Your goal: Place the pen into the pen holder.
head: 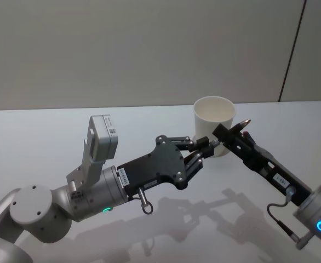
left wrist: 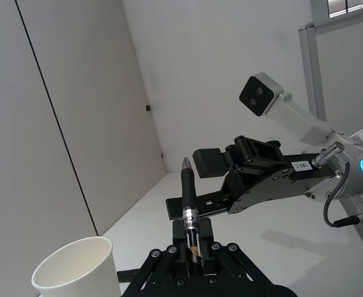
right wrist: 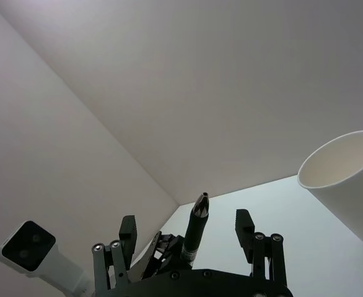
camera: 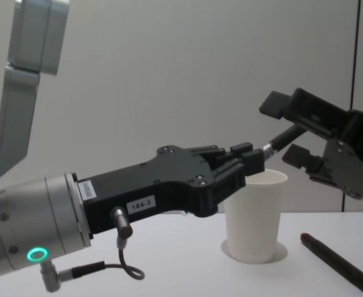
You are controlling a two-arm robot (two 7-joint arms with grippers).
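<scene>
**Pen held in the air beside the cup**

I am clamping the black pen [left wrist: 189,198] in my left gripper [camera: 249,158], in the air just beside the pen holder [camera: 256,216] rim. My right gripper [right wrist: 188,226] is spreading its fingers wide around the pen, not touching. The table [head: 40,142] is lying bare around the holder, with a red-tipped marker [camera: 336,265] near it. My left gripper's label [camera: 140,205] is reading "184-3".

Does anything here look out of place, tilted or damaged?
A dark pen with a red end lies loose on the white table beside the upright white paper cup. The left gripper holds a black pen between the open fingers of the right gripper; nothing looks damaged.
</scene>
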